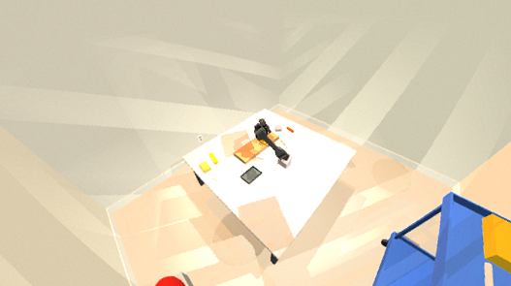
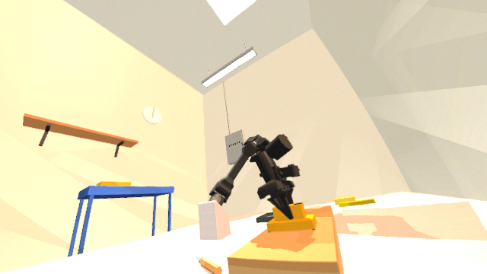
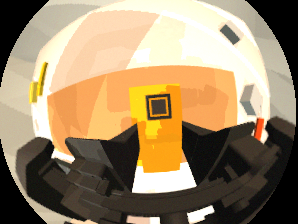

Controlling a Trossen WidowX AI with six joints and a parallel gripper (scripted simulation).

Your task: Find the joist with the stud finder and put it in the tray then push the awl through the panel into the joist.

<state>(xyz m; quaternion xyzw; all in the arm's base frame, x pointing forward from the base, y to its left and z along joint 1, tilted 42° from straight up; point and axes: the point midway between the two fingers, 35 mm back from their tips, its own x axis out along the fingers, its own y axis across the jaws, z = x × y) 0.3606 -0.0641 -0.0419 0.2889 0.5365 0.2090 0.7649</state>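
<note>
The yellow stud finder (image 2: pixel 291 224) (image 3: pixel 160 150) stands on the wooden floor panel (image 2: pixel 281 253) (image 3: pixel 90 110) (image 1: pixel 250 154), its base appearing flat on the top. My gripper (image 2: pixel 291 214) (image 3: pixel 157 123) is shut on its upper part. The display (image 3: pixel 158 107) shows an orange square outline inside a dark frame. The tray (image 1: pixel 251 175), dark and flat, lies in front of the panel; its edge also shows behind the stud finder in the exterior view. An orange tool (image 2: pixel 211 266) (image 1: pixel 283 143) with a thin grey tip, seemingly the awl, lies beside the panel. The joist is hidden.
The arm's pale base block (image 1: pixel 284 162) (image 2: pixel 208 221) stands beside the panel. Two yellow pieces (image 1: pixel 205 167) (image 2: pixel 357 202) lie beyond its far end. A grey block (image 1: pixel 278 128) and a red-orange piece (image 1: pixel 290 129) (image 3: pixel 259 129) lie past the other end.
</note>
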